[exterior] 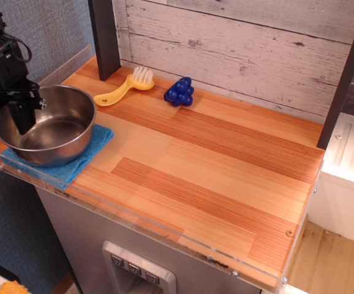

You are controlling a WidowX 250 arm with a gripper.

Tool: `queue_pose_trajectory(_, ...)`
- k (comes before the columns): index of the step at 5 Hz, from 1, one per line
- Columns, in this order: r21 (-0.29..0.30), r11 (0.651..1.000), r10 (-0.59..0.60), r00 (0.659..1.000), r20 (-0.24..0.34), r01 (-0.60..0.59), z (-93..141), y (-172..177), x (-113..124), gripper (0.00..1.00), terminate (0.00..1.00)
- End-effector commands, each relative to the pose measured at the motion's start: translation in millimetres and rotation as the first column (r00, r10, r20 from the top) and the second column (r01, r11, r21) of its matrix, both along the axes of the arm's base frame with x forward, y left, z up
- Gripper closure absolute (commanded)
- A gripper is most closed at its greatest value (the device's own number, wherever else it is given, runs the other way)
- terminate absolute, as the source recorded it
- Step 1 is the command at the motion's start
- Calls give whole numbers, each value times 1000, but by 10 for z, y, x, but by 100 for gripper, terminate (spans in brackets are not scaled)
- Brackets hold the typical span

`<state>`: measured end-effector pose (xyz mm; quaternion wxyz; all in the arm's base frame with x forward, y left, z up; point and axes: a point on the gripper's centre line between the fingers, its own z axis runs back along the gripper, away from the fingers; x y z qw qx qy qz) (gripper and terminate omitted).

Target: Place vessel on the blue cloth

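In the single view we see the vessel (47,125) resting on the blue cloth (73,160) at the tabletop's (214,177) left end. Our claw (21,115) straddles its far-left rim; we cannot tell whether it grips or is apart.

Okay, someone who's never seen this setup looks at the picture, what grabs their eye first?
Probably the shiny steel bowl at the counter's left end, sitting on a bright blue cloth, with the black gripper at its left rim, one finger reaching down inside; whether it grips the rim is unclear. Next, the yellow brush and dark blue toy grapes lie side by side near the back wall.
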<state>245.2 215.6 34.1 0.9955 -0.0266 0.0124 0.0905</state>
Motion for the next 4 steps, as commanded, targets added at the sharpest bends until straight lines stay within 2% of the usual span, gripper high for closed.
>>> queue_pose_trajectory(1, 146, 974, -188, 978, 94, 173, 821, -125, 65, 0, 0)
queue_pose_trajectory(2, 156, 950, -287, 954, 85, 271, 1000, -425, 82, 0, 0)
queue_pose_trajectory(3, 160, 949, -288, 954, 88, 272, 1003, -803, 142, 0, 0)
queue_pose_trajectory(4, 138, 963, -247, 961, 127, 230, 1030, -1018, 107, 0, 0)
